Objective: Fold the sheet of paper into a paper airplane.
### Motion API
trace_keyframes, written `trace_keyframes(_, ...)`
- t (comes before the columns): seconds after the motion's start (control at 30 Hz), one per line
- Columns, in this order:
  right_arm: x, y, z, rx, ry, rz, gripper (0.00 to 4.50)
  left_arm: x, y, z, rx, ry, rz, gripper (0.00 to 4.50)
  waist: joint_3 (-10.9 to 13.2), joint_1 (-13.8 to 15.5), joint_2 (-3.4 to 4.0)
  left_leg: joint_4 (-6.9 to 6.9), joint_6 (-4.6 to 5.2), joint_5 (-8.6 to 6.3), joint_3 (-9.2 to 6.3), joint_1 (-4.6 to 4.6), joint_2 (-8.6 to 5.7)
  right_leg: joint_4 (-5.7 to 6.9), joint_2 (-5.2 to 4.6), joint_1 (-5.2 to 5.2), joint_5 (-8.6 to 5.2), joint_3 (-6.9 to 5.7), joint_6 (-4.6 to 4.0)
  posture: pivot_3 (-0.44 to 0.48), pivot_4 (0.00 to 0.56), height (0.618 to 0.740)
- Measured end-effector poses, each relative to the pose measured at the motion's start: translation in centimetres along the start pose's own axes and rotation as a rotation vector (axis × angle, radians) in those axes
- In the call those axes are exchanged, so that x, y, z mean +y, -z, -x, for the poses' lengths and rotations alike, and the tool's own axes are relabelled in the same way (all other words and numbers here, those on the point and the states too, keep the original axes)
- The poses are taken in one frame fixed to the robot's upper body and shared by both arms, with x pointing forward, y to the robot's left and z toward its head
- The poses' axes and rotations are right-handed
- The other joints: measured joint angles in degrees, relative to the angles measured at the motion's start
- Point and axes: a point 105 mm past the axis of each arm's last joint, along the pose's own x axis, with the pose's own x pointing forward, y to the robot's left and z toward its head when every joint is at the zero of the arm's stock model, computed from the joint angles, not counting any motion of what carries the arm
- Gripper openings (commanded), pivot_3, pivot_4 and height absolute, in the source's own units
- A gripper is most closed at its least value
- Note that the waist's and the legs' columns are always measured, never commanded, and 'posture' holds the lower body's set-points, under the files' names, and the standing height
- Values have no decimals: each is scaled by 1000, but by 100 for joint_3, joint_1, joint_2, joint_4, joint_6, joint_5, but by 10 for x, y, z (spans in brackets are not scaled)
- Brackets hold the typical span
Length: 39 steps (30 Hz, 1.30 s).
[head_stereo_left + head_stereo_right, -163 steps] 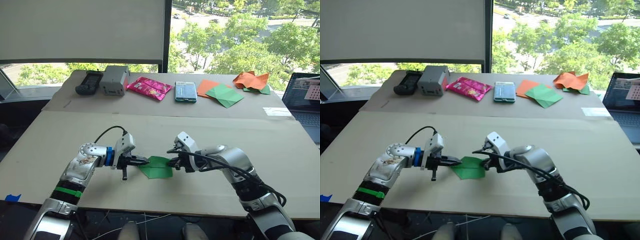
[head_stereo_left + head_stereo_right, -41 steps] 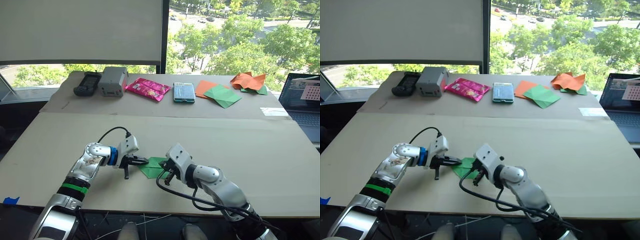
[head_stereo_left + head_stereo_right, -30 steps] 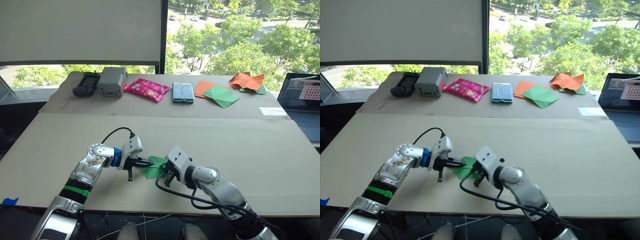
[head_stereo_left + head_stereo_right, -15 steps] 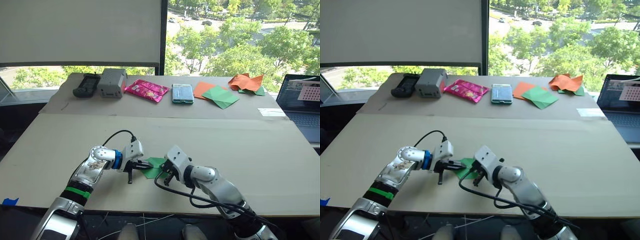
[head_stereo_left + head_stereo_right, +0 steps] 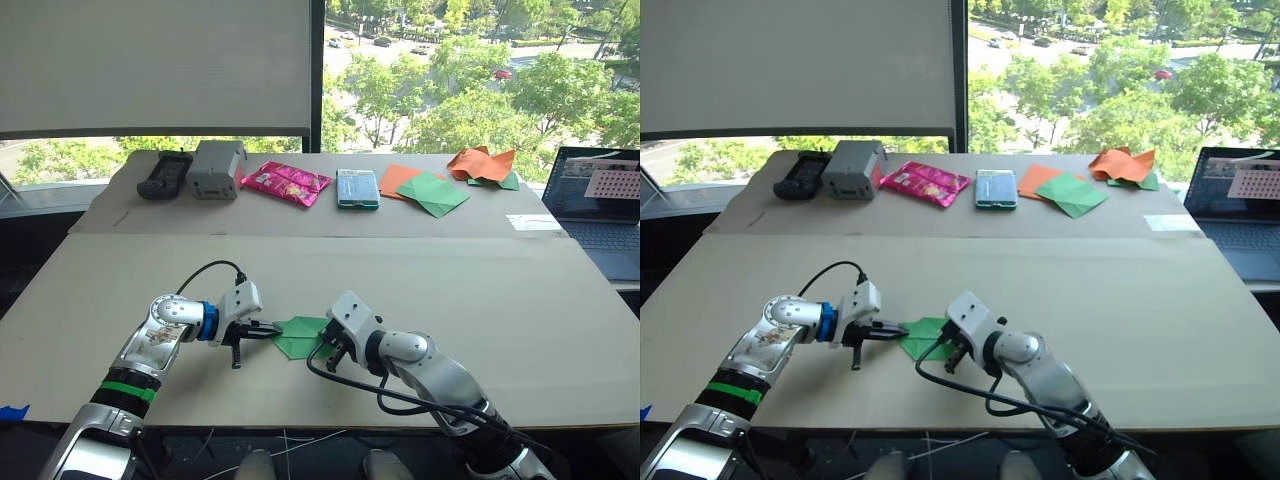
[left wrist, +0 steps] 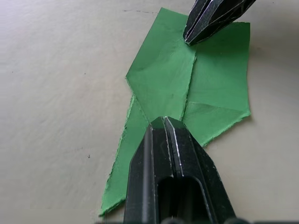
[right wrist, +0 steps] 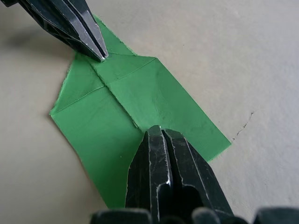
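Left gripper [image 6: 164,122]: two black fingers are pressed together, tips set down on one end of the thin bright green creased sheet of paper [image 5: 304,336].
Right gripper [image 7: 161,131]: black fingers are likewise closed, tips pressed onto the opposite end of the same sheet.
Sheet of paper: it is laid flat on the beige cardboard-covered table [image 5: 520,300], near the front edge, between the two grippers; folded flaps with a centre crease are seen in both wrist views.
Far side of table: a black handset [image 5: 157,174], grey box [image 5: 215,168], pink snack packet [image 5: 285,183], teal-edged phone [image 5: 357,188], duller green square paper [image 5: 432,193] and orange papers [image 5: 481,163] are lined up.
Right edge: an open laptop [image 5: 595,205] is seen.
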Motion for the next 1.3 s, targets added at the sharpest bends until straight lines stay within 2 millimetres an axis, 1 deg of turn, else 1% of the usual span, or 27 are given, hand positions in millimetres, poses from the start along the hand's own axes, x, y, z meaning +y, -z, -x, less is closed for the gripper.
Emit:
trace_keyframes(0.17,0,0,0,1,0,0,45,-1,7,11,15,-24,15,0,-1,3,3,-1,-6,-4,0,2,0,-1,-4,-2,0,-1,-1,0,150,720)
trace_keyframes(0.33,0,0,0,1,-2,2,45,-1,8,13,10,-39,28,0,-1,4,3,-1,-17,-11,0,3,0,-2,-6,-7,0,-2,-1,0,150,720)
trace_keyframes(0.5,0,-2,-1,-1,-5,6,45,2,3,17,-14,-62,56,0,3,2,0,-1,-20,-13,0,3,0,-2,-6,-13,0,-2,-1,0,150,720)
trace_keyframes(0.63,0,-8,3,-29,-18,-20,45,-1,1,25,-44,-65,151,0,34,-9,-8,-2,-21,-13,-1,-18,0,-3,-5,-37,0,-2,-1,0,150,720)
trace_keyframes(0.73,-4,-17,8,-63,-20,-33,959,-5,-4,32,-79,-62,217,0,40,2,-13,-3,-20,-13,0,-35,0,-3,-4,-50,1,-2,-2,0,150,720)
trace_keyframes(0.83,-10,-31,15,-106,-17,-41,1994,-9,-15,36,-135,-55,246,0,42,33,-17,-6,-20,-13,0,-39,0,-4,-3,-54,1,-2,-2,0,150,720)
trace_keyframes(0.93,-10,-36,20,-127,-37,-58,2969,-9,-15,40,-139,-72,255,0,43,39,-17,-7,-20,-13,0,-38,-1,-7,-4,-55,1,-2,-2,0,150,720)
trace_keyframes(1.03,-16,-37,26,-142,-50,-81,2969,-15,-16,41,-158,-70,270,0,49,34,-17,-6,-21,-13,0,-39,-2,-14,-7,-55,1,-2,-2,0,150,720)
trace_keyframes(1.17,-33,-39,33,-141,-33,-77,2969,-16,-25,45,-209,-70,296,0,60,37,-20,-7,-21,-14,0,-38,-2,-18,-7,-57,1,-2,-2,0,150,720)
trace_keyframes(1.23,-36,-33,32,-125,-56,-90,2969,-18,-29,46,-228,-67,299,0,61,29,-20,-7,-21,-14,0,-38,-2,-19,-7,-56,1,-2,-2,0,150,720)
trace_keyframes(1.3,-41,-26,30,-102,-73,-100,2969,-21,-28,47,-234,-71,307,0,64,25,-16,-7,-21,-13,0,-38,-3,-20,-7,-56,1,-2,-3,0,150,720)
